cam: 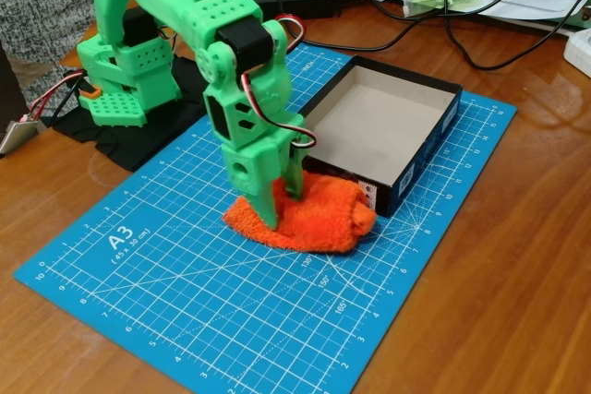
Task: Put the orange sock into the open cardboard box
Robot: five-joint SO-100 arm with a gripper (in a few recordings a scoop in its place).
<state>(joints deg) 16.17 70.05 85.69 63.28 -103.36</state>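
On the blue cutting mat (231,311), just in front of the open cardboard box (434,136) and touching its near wall, lies the orange sock (323,214), folded into a thick, fuzzy pad. The green gripper (280,202) is planted in the sock's left part, its two fingers parted a little and pressing into the pile; whether they have pinched cloth yet cannot be told. The sock looks light, soft and limp, so it should sag and drape when lifted; a deep pinch through the folded layers near the middle seems the safest hold. The terry cloth should grip well, not slip. The mat reads "A3 (45 x 30 cm)"; the box's white print is too small to read. The mat lies on a wooden bench (499,320).
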